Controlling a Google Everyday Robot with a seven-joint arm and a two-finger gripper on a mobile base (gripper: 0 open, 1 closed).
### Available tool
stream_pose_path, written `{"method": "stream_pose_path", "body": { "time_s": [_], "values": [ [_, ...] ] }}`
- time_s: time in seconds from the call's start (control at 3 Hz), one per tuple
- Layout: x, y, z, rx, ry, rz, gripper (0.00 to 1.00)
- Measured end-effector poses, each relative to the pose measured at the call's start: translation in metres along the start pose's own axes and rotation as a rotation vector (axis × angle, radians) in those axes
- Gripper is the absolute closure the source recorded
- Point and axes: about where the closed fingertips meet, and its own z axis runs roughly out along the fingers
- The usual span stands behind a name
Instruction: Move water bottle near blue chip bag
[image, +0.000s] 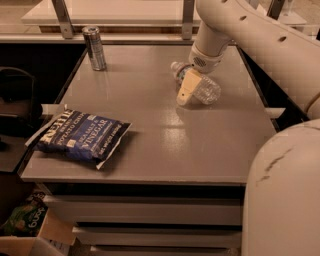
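The water bottle (208, 90) lies on its side at the back right of the grey table (165, 135), its white cap pointing to the back left. My gripper (188, 94) comes down from the white arm at the top right and sits at the bottle's middle, partly covering it. The blue chip bag (80, 135) lies flat near the table's front left corner, well apart from the bottle.
A slim silver can (94, 48) stands upright at the table's back left. A metal rail (125, 37) runs along the back edge. My white arm and body (280, 190) fill the right side. Boxes and a green bag (25, 222) lie on the floor at the lower left.
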Motion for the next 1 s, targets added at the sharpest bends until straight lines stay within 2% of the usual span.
{"method": "stream_pose_path", "body": {
  "time_s": [0.33, 0.67, 1.0],
  "values": [
    [0.0, -0.002, 0.008, -0.012, 0.003, -0.006, 0.0],
    [-0.001, -0.003, 0.005, -0.003, -0.006, -0.021, 0.16],
    [-0.003, -0.004, -0.008, 0.015, -0.033, -0.037, 0.39]
  ]
}}
